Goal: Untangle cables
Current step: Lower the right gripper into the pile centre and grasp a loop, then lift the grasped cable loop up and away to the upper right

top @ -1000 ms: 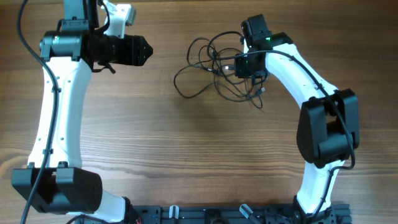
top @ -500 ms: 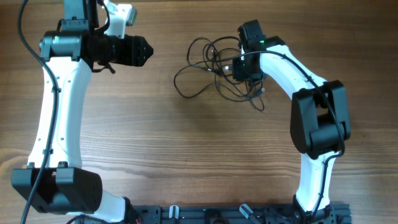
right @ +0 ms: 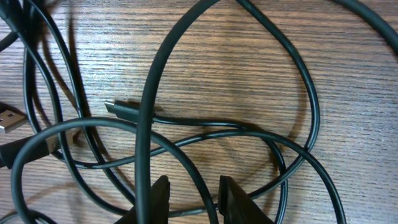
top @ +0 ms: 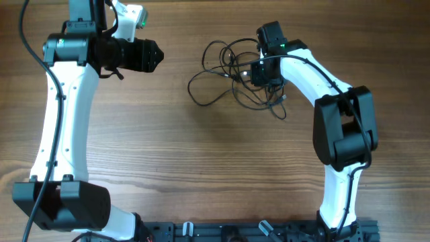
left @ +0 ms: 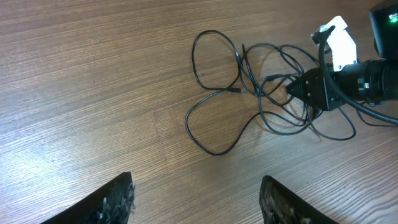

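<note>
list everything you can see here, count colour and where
cables: several, exact count unclear, thin and black, one tangled heap on the far middle-right of the table
plug ends: at least two show in the right wrist view, one silver-tipped at the left edge, one small and black inside the tangle
table: one, brown wood grain, under everything
rail: one, black, along the near edge of the table
left arm: one, white with black joints, left side, reaching to the far edge
right arm: one, white with black joints, right side, bent over the tangle
left gripper: one, black, open, empty, well apart from the heap
right gripper: one, black, fingers slightly apart, low over crossing strands
</note>
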`<action>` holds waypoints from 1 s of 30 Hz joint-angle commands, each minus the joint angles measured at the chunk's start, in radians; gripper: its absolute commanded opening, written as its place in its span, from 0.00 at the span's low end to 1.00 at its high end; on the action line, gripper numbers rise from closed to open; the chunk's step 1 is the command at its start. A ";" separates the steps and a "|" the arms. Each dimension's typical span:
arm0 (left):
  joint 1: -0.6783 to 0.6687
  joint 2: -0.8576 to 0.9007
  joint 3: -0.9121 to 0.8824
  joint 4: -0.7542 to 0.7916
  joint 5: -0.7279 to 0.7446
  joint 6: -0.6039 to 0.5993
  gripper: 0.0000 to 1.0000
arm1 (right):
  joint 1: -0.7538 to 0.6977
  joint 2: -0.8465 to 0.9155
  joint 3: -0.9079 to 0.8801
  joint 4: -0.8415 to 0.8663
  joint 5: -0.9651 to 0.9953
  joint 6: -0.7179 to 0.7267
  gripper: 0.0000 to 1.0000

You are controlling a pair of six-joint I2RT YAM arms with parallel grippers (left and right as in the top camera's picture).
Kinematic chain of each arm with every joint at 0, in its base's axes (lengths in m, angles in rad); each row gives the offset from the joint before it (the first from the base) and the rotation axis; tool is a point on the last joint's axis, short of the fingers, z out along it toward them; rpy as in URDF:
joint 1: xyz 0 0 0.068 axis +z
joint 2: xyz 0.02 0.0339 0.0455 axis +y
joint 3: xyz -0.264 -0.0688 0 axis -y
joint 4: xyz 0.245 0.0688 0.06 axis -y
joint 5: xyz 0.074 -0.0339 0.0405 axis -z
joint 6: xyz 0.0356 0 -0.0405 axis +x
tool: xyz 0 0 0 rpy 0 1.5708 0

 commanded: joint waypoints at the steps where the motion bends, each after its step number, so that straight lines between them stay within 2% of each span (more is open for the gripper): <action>1: 0.001 0.009 0.008 -0.004 -0.009 0.020 0.66 | 0.004 0.036 -0.008 0.004 0.020 0.002 0.29; 7: 0.001 0.009 0.008 -0.004 -0.009 0.020 0.66 | 0.004 0.036 -0.008 0.002 0.020 0.003 0.28; 8: 0.001 0.009 0.008 -0.004 -0.009 0.020 0.66 | 0.004 0.036 -0.008 0.002 0.020 0.003 0.25; 11: 0.001 0.009 0.008 -0.004 -0.009 0.020 0.67 | 0.004 0.036 -0.008 0.002 0.020 0.026 0.05; 21: 0.001 0.009 0.008 -0.005 -0.009 0.020 0.66 | 0.004 -0.007 0.001 0.008 0.032 0.078 0.05; 26: 0.001 0.009 0.008 -0.005 -0.009 0.020 0.67 | 0.004 -0.158 0.046 -0.026 0.032 0.073 0.04; 30: 0.001 0.009 0.008 -0.005 -0.009 0.020 0.67 | 0.004 -0.372 0.054 -0.042 0.024 0.061 0.05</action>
